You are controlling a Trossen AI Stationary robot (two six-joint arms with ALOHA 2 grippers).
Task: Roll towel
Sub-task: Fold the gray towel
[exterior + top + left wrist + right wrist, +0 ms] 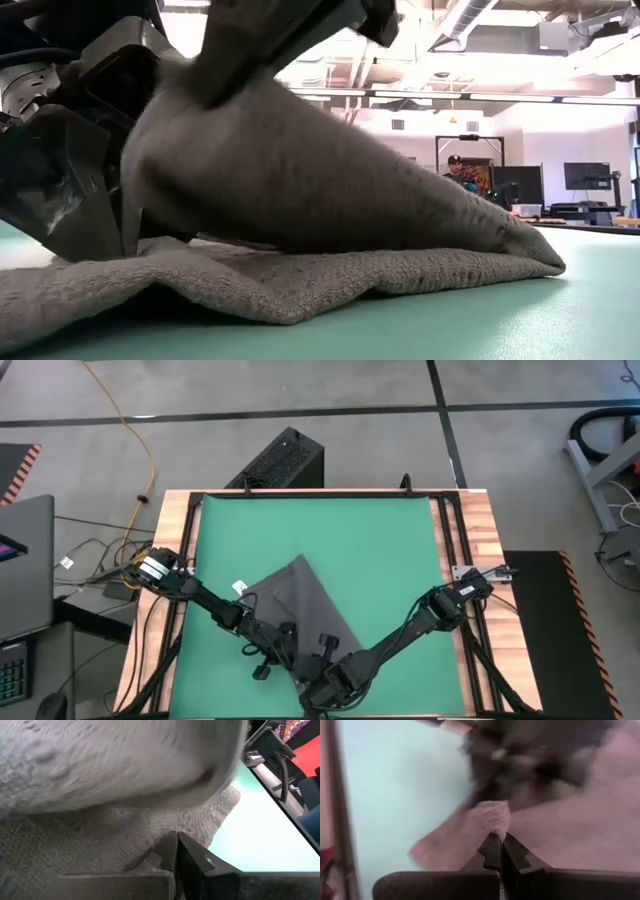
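The dark grey towel (300, 605) lies on the green mat (380, 550), near its front edge, with its white tag (238, 587) at the left corner. In the low view its near part rises like a tent (300, 170) over a layer lying flat (300, 285). My right gripper (497, 837) is at the towel's near corner (322, 682), shut on a tuft of cloth. My left gripper (176, 839) is at the towel's left edge (280, 650), shut on the lying layer, with the raised cloth (125, 765) hanging over it. My left gripper has its two fingers closed on a small ridge of the towel's lying layer (152, 851), only at their free ends; one layer or several, I cannot tell. That part of the towel rests on the mat. My right gripper pinches a small tuft of the towel (495, 817) between its two fingers, and the tuft sticks out past the fingertips. The cloth it holds is raised off the mat (250, 90), while the towel's far part (480, 250) lies on the mat.
Black rails (450, 550) and the wooden table edge (480, 530) frame the mat. A black box (280, 460) stands on the floor beyond the far edge. Bare mat lies to the far side and the right of the towel. A person (462, 172) sits far off in the room.
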